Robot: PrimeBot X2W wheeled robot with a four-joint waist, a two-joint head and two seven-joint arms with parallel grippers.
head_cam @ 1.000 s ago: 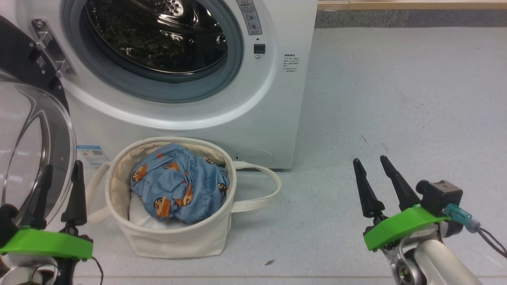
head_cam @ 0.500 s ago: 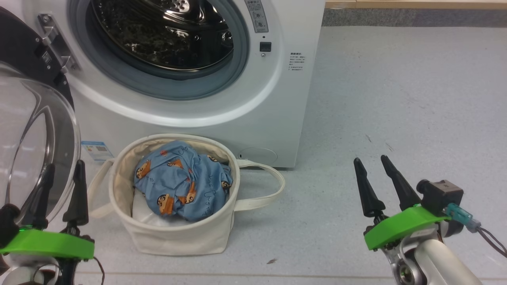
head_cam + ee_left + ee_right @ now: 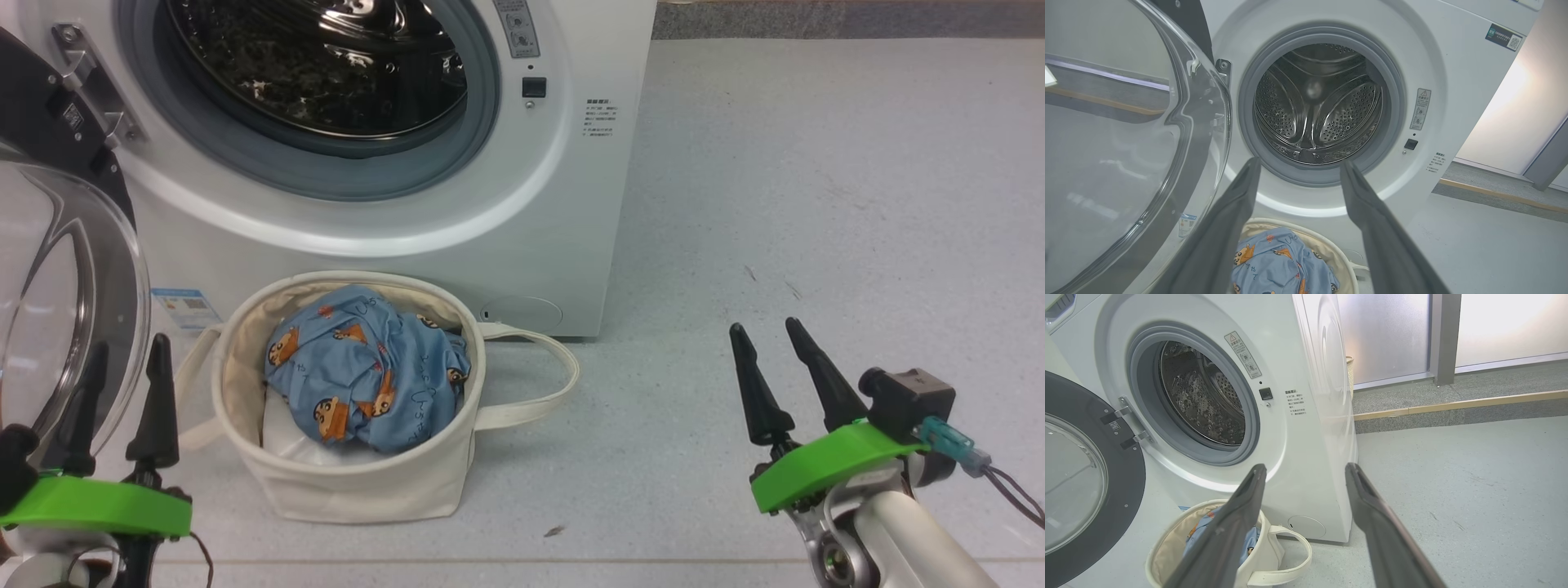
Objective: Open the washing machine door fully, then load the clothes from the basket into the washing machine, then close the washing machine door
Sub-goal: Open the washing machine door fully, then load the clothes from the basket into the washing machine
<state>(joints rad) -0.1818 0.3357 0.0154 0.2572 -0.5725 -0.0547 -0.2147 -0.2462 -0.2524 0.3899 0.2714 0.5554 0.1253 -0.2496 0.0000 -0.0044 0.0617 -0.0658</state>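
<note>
- Grey-blue speckled floor (image 3: 816, 204) runs back to a wood-edged step (image 3: 1453, 404) below frosted panels (image 3: 1384, 335).
- The washing machine (image 3: 571, 204) stands on it, with the washing machine door (image 3: 73, 269) swung open at its left.
- The basket (image 3: 367, 490) sits on the floor just in front of the machine, the clothes (image 3: 367, 376) heaped inside.
- The left gripper (image 3: 129, 343) and the right gripper (image 3: 765, 326) hover low with fingers spread, holding nothing.

floor (image 3: 816, 204): grey, speckled | white cloth (image 3: 284, 439): crumpled | wooden strip (image 3: 1453, 405): along step | frosted panels (image 3: 1384, 335): behind
</note>
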